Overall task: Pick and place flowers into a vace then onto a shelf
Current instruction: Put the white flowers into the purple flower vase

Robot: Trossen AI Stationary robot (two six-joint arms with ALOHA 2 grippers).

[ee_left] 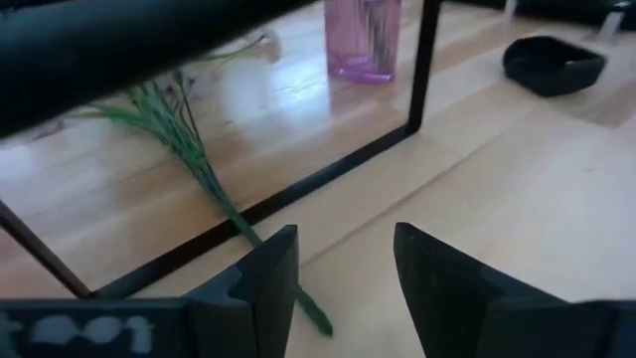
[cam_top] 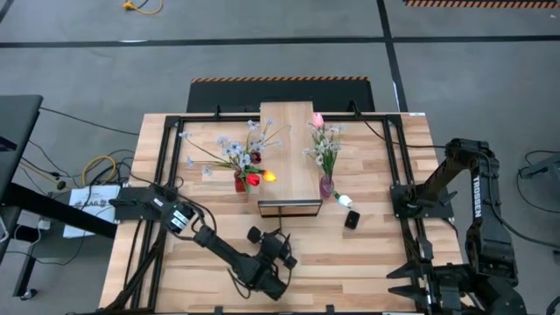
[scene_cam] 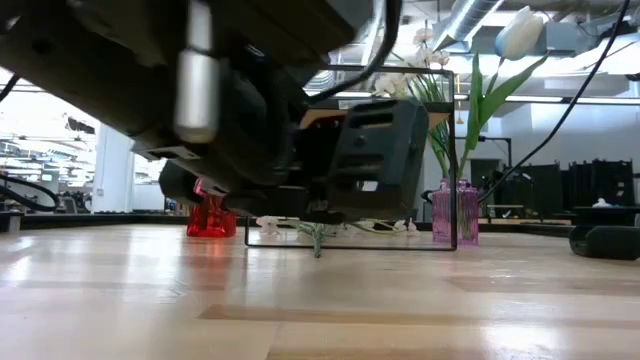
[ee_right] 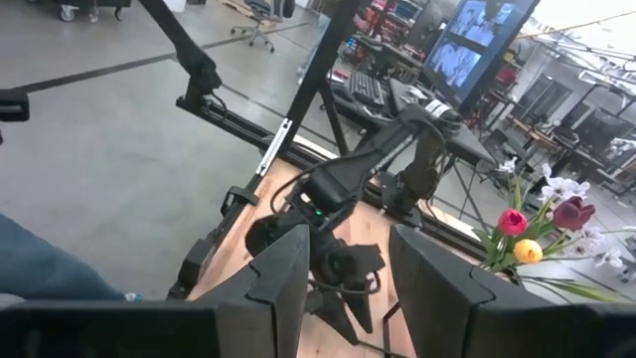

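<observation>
Just in front of the shelf [cam_top: 289, 153], my left claw [ee_left: 343, 264] hangs low with fingers apart, gripping nothing; a green flower stem [ee_left: 214, 189] lies under the shelf's black frame, its end beside my fingertips.

From my overhead feed, the left arm ran in from about nine o'clock, its links stretched low and diagonally toward six o'clock. My left gripper [cam_top: 278, 251] pointed up toward twelve, and its two dark fingers [ee_left: 263, 288] stood parted with a clear gap and nothing between them. The right arm sat folded at about four o'clock, its elbow raised high at the side. The right gripper [ee_right: 343, 273] faced across toward nine o'clock, its fingers likewise apart and holding nothing.
</observation>
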